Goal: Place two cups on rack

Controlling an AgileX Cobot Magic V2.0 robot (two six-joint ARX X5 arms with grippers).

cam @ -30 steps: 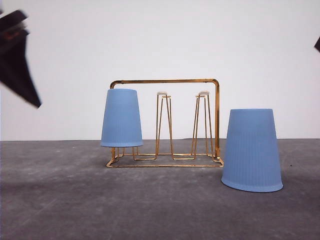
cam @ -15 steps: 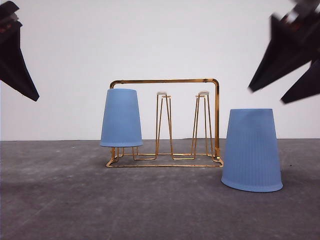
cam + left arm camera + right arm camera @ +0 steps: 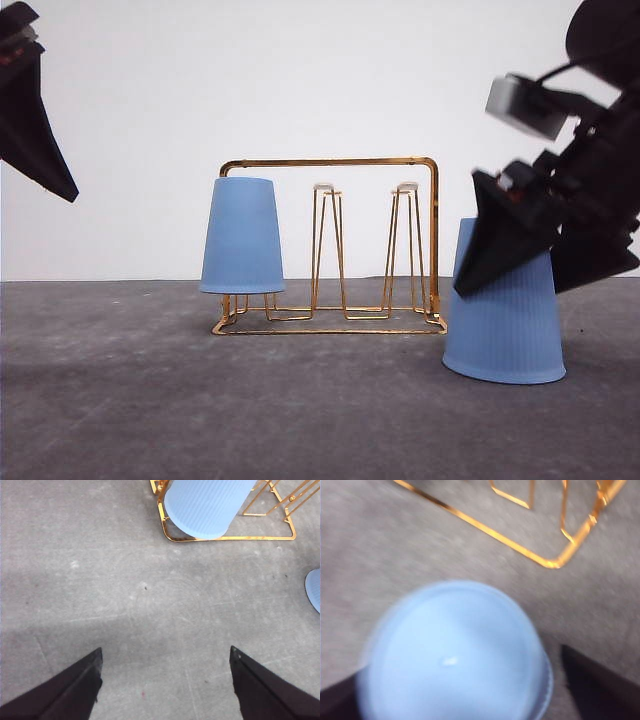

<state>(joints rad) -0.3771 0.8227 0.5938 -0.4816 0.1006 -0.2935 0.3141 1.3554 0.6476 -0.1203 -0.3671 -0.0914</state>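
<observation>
Right end effector (image 3: 545, 275) has descended, open, astride ribbed tapered cup (image 3: 505, 335).

rack (image 3: 330, 245): gold wire, rectangular handle frame, upright on the grey surface, two white-tipped prongs left bare | cup on rack (image 3: 242, 237): light blue, ribbed, inverted over the left-end prong | second cup (image 3: 505, 320): identical, inverted on the surface, just right of the rack
</observation>
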